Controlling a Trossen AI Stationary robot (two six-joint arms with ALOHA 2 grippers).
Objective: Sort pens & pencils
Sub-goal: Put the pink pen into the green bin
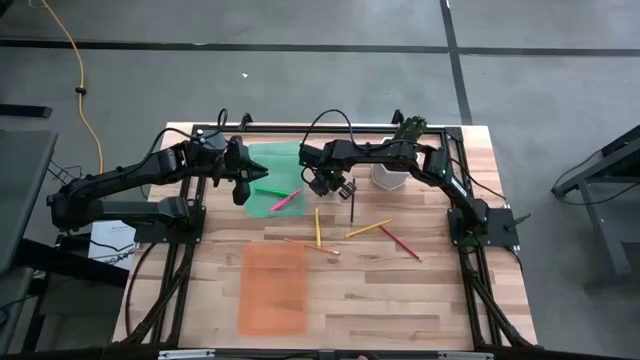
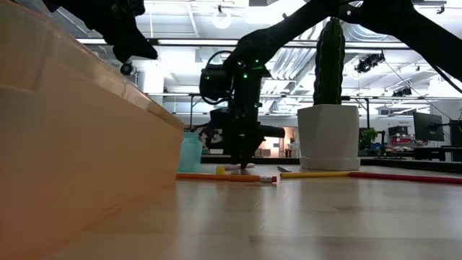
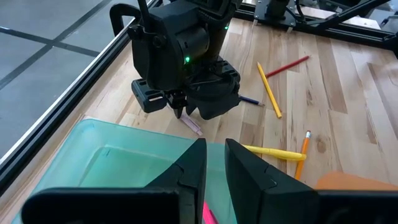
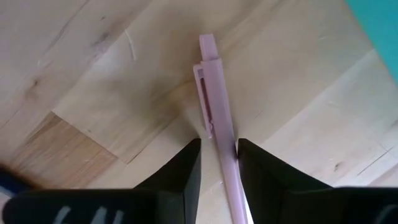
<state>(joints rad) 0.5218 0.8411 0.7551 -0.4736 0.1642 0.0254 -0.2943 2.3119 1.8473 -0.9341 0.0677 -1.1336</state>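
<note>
The left gripper (image 1: 241, 190) was seen in the upper left part of the high view, held over the near-left side of the green tray (image 1: 268, 160). Whether it was clenched or let go could not be told, but it held nothing. A magenta pink pen (image 1: 285, 200) was laid inside the lower right part of that tray. Lower down, in the bottom middle of the picture, the orange tray (image 1: 273, 290) was set flat on the wood, well apart from the green one.

Just right of the green tray, near the top middle, the right gripper (image 1: 323, 187) was pointed down at the table. The pale pink pen (image 4: 217, 106) was between its two fingers (image 4: 180, 174), which were part open and not gripping it. The pen was lying flat on the wood, close by the green tray's right edge.

Below that gripper, the yellow pen (image 1: 318, 227) was laid almost straight up and down in the picture. The orange pencil (image 1: 305, 243) was crossed under its lower end. A little to the right, the dark pencil (image 1: 352, 207) was placed upright in the frame. Further right, the yellow-orange pencil (image 1: 368, 229) was slanted, and the red pencil (image 1: 400, 243) was slanted the other way beside it. All of these were on the bare table, in neither tray.

In the upper right, a white pot (image 1: 388, 178) with a cactus (image 2: 330, 65) was stood behind the pencils.
</note>
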